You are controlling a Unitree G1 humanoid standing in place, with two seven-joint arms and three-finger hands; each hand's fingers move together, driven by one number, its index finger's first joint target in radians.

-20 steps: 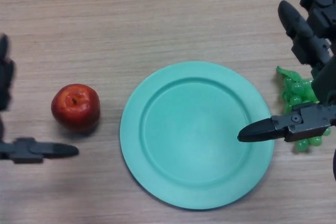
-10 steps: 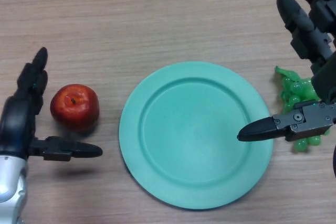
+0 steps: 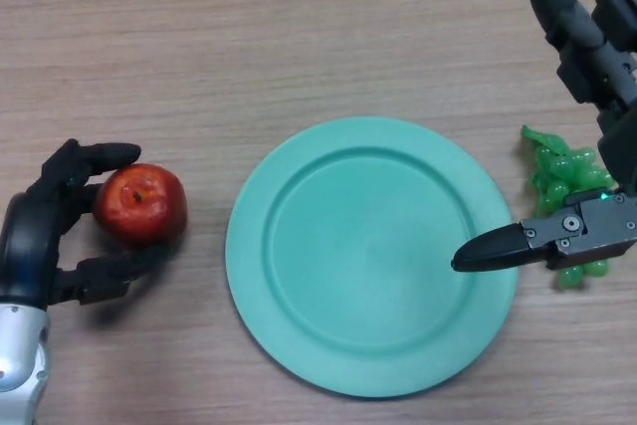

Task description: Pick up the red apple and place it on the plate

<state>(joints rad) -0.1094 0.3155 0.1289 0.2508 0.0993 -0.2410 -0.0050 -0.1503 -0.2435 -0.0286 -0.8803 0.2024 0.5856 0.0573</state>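
Item: teal plate (image 3: 299, 186), round, shallow, lying flat at the middle of the wooden table (image 3: 299, 37) toward its near edge; nothing rests in it, though the thumb of the right hand (image 3: 587, 231) reaches over its right rim. No brand, label or writing can be read on any item. Item: red apple (image 3: 144, 204), stem dimple up, on the table near its left edge, just left of the plate and not touching it. Left hand (image 3: 45, 231): black, at the left edge, fingers curled over the apple's far side and thumb under its near side, gripping it. Right hand: black, at the right edge, fingers straight and spread, holding nothing. Item: green grape bunch (image 3: 562, 171), plastic look, on the table just right of the plate, partly hidden by the right hand.
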